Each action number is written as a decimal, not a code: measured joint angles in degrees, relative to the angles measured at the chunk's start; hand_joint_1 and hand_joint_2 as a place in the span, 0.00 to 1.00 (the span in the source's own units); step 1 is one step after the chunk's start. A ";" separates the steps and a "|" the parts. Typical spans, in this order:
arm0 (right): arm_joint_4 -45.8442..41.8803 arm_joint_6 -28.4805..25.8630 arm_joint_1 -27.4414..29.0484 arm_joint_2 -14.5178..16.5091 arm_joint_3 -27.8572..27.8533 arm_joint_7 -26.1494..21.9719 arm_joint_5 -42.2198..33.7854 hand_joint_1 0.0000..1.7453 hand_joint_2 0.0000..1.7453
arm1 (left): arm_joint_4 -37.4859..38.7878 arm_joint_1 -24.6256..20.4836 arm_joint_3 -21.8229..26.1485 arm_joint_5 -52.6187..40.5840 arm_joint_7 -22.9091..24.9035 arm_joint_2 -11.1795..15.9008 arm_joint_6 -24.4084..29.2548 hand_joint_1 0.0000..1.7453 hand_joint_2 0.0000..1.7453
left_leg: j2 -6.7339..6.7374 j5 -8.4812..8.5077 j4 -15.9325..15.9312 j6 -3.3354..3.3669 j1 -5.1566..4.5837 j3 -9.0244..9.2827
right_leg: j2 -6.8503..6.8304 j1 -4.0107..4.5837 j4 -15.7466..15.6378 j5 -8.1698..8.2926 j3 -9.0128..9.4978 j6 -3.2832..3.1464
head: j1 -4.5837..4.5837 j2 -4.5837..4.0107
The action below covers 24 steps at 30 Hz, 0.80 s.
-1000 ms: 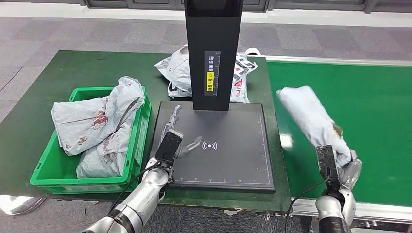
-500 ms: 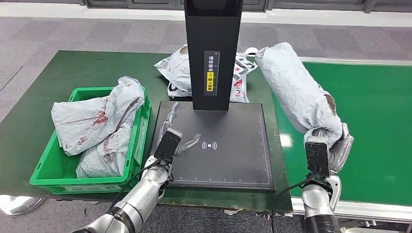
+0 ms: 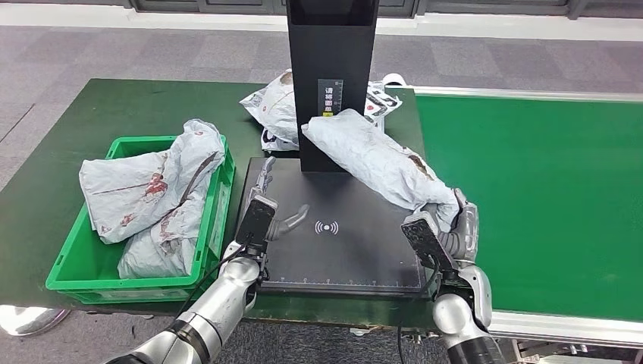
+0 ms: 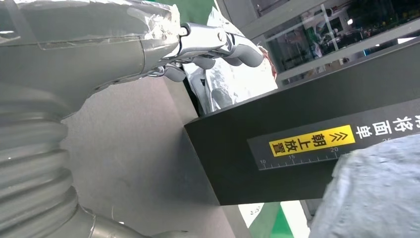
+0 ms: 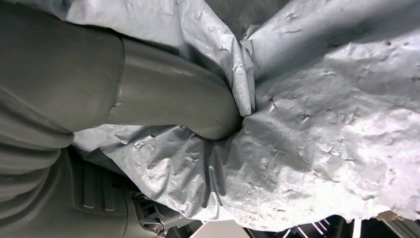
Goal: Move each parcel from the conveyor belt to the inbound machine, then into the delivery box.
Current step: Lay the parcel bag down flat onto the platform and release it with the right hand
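My right hand [image 3: 453, 227] grips one end of a long grey parcel [image 3: 375, 160]. The parcel slants over the right half of the black inbound machine plate [image 3: 341, 258], its far end at the machine's black column [image 3: 330, 76]. In the right wrist view my thumb [image 5: 168, 106] presses into the crumpled grey wrap [image 5: 322, 124]. My left hand [image 3: 267, 206] is open above the plate's left side, fingers spread, holding nothing. The left wrist view shows its fingers [image 4: 218, 47] near the column [image 4: 307, 144] and a corner of the grey parcel [image 4: 376, 198].
A green delivery box [image 3: 68, 269] at the left holds two or more grey parcels [image 3: 152, 193]. More white parcels [image 3: 277, 106] lie behind the column. The green conveyor belt [image 3: 546, 182] runs along the right, with its metal rail near my right arm.
My right hand has swung the grey parcel left from the conveyor belt and raised it over the machine plate. The left hand has barely moved.
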 joint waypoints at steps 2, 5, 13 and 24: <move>0.21 0.04 0.00 0.00 0.46 0.08 0.01 1.00 1.00 | -0.02 0.00 0.00 0.03 0.01 0.08 0.00 0.00 1.00 | 0.00 0.00 0.00 0.00 -0.01 0.00 | 0.00 -0.01 0.00 0.00 0.00 0.00 | 0.00 0.00; 0.45 0.16 -0.01 0.00 1.00 0.16 0.08 1.00 1.00 | -0.10 0.00 0.00 0.06 0.01 0.15 0.00 0.00 1.00 | -0.01 0.00 0.00 0.00 -0.01 -0.01 | 0.00 -0.01 -0.01 0.00 -0.01 0.00 | 0.00 0.00; 2.30 2.40 0.07 -0.37 2.42 3.93 4.31 1.00 1.00 | -0.56 -0.03 0.00 0.49 0.04 0.50 0.28 0.00 1.00 | 0.00 0.00 0.00 0.00 -0.01 -0.02 | 0.00 -0.01 0.00 0.00 -0.04 0.00 | 0.00 0.00; 9.08 11.99 0.25 -1.88 5.29 9.48 11.16 0.49 1.00 | -1.61 -0.02 0.32 3.11 1.31 1.46 -0.89 0.00 1.00 | 0.00 -0.01 0.00 0.00 -0.01 -0.04 | 0.00 0.00 -0.01 0.00 -0.05 0.00 | 0.00 0.00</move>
